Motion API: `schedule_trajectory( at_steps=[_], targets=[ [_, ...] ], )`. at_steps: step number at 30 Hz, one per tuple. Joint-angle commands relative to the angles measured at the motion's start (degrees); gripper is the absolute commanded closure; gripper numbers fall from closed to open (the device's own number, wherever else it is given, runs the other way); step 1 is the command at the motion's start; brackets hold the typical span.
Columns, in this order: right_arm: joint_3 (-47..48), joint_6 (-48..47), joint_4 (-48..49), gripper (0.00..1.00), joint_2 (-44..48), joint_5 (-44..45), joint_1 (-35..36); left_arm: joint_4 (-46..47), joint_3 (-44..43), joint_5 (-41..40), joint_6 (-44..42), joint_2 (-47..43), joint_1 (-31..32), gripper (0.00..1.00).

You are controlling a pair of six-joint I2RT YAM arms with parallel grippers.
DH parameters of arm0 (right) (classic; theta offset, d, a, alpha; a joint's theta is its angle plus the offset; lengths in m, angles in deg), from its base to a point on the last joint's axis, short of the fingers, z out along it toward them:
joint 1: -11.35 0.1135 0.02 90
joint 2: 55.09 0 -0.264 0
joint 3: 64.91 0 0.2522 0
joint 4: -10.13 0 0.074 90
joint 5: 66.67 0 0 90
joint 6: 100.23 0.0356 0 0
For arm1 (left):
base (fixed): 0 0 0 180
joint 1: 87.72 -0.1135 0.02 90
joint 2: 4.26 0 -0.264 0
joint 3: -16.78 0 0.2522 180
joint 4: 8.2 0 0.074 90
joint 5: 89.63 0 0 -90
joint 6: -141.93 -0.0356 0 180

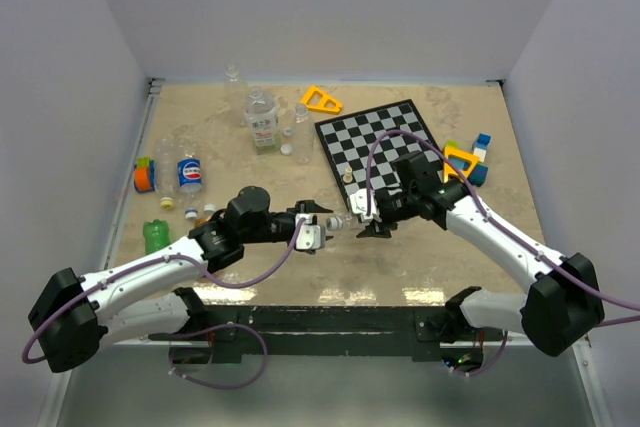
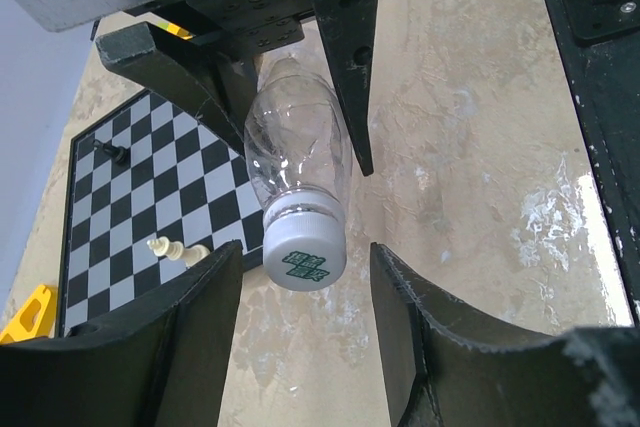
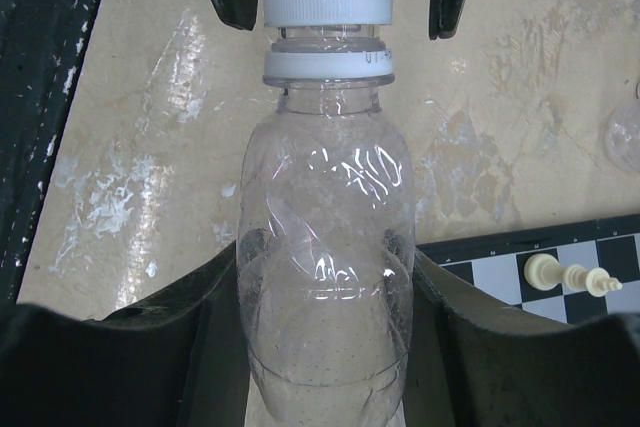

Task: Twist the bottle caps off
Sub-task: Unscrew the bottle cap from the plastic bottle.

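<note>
The right gripper (image 3: pixel 325 297) clamps the clear bottle (image 3: pixel 325 247) by its body, level above the middle of the table (image 1: pixel 400 267) — long axis left-right, white cap (image 2: pixel 305 257) pointing left. The left gripper (image 2: pixel 305 272) meets it head-on, jaws part-open either side of the cap, not touching, holding nothing.

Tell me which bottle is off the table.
The clear unlabelled bottle gripped by the right hand, white cap toward the left hand; the others rest on the table.
</note>
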Motion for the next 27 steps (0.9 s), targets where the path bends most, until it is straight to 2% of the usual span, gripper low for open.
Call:
schedule_trajectory(
  at_steps=[1, 7, 11, 15, 21, 24, 27],
  targets=[
    [0.91, -0.65, -0.19, 0.85, -0.38, 0.01, -0.01, 3.75, -2.24, 1.13, 1.18, 0.06, 0.3, 0.43],
    [0.82, -0.56, -0.19, 0.85, -0.47, 0.01, -0.09, 4.19, -2.5, 1.65, 2.06, 0.68, 0.3, 0.51],
    [0.82, -0.47, -0.19, 0.85, -0.38, 0.01, -0.01, 3.4, -3.03, 1.66, 3.11, 1.03, 0.3, 0.75],
    [0.82, -0.47, -0.19, 0.85, -0.21, 0.1, 0.0, 1.3, -4.78, -0.18, 8.19, 1.29, 0.3, 1.0],
    [0.82, -0.56, -0.1, 0.85, -0.21, 0.1, -0.01, -2.91, -7.32, -8.43, 32.07, -0.99, 0.21, 1.0],
    [0.82, -0.56, -0.19, 0.85, -0.21, 0.01, -0.09, -8.8, -10.58, -16.25, 49.29, -1.52, 0.03, 1.0],
    [0.82, -0.65, -0.19, 0.85, -0.21, -0.08, -0.01, -13.38, -10.85, -18.38, 65.56, -2.22, -0.4, 1.0]
  ],
)
